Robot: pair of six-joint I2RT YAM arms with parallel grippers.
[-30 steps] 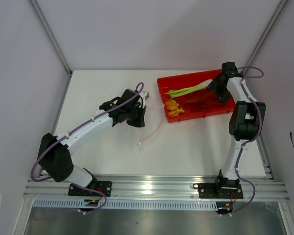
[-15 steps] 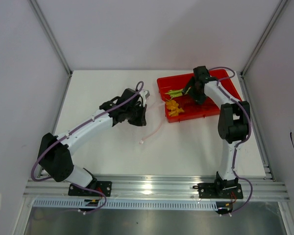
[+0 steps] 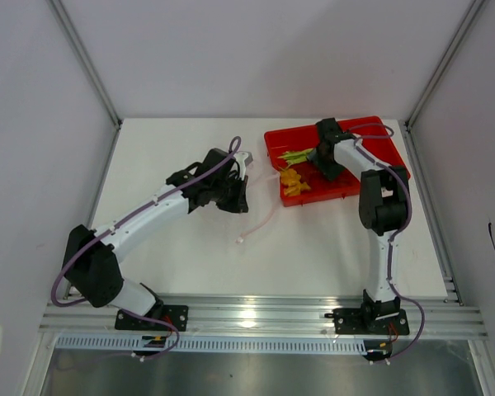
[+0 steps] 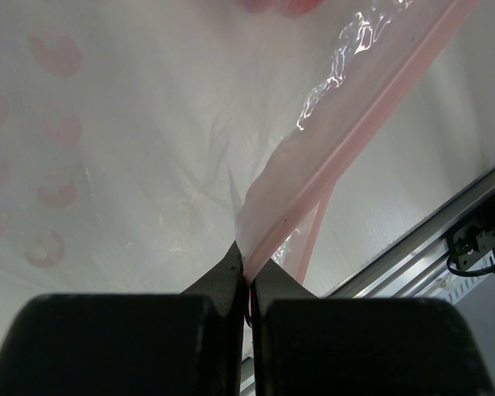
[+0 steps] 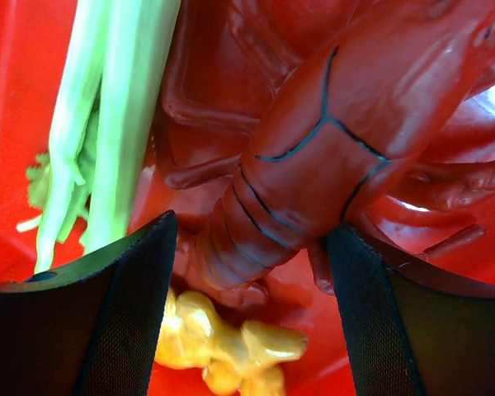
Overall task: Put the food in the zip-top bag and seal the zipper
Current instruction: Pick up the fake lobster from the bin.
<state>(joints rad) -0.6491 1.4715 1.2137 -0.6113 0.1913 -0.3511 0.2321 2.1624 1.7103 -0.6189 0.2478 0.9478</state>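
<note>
Zip-top bag (image 4: 148,124), clear crinkly film, is pinched at its pink zipper (image 4: 355,139) by the left fingers (image 4: 148,330). Wide-spread right fingers (image 5: 120,318) straddle a glossy segmented lobster (image 5: 313,157).

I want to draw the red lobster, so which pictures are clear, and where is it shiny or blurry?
Right wrist view: the lobster is sharp, with a white glare patch beside it at the right edge. Left wrist view: bright glints on the zip-top bag; the left gripper's fingers are dark and soft-edged. Top view: soft even light, a shine on the metal rail.
</note>
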